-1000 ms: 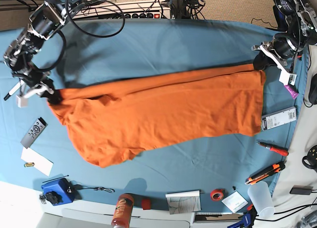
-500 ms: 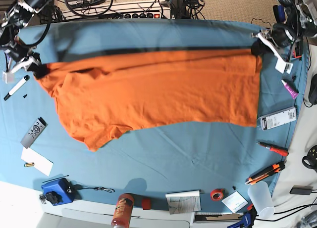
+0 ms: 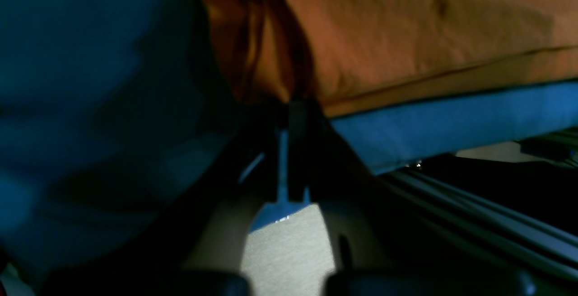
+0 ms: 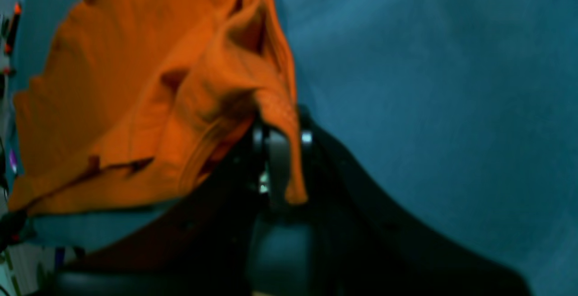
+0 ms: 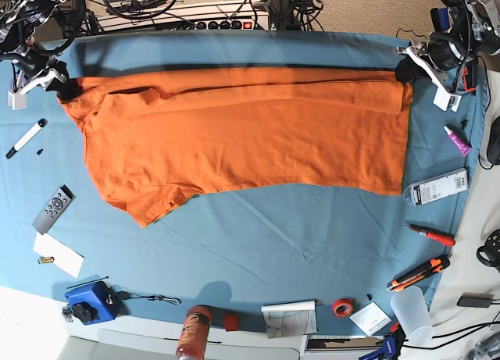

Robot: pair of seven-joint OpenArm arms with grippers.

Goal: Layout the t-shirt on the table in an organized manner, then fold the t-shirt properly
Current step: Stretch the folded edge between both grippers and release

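Note:
The orange t-shirt [image 5: 242, 133] hangs spread over the far half of the teal table [image 5: 273, 235], its top edge stretched straight between both grippers. At the far left, my right gripper [image 5: 64, 87] is shut on a bunched corner of the t-shirt [image 4: 135, 83]; the right wrist view shows cloth draped over the pinched fingers [image 4: 282, 142]. At the far right, my left gripper [image 5: 405, 69] sits at the shirt's other corner. In the left wrist view the fabric [image 3: 406, 38] gathers toward the dark, blurred fingertips of my left gripper [image 3: 293, 106]. They still pinch it.
A marker [image 5: 25, 138], remote [image 5: 53, 208], paper note [image 5: 58, 254] and blue box [image 5: 90, 301] line the left edge. A can [image 5: 194, 333], tape roll [image 5: 341, 306] and cup [image 5: 412, 313] stand in front. A package [image 5: 440, 187], screwdriver [image 5: 430, 235] and knife [image 5: 419, 273] lie on the right.
Both grippers carried the shirt's top edge toward the table's far side and pulled it taut. The shirt went from a slanted, hanging drape to a straighter one.

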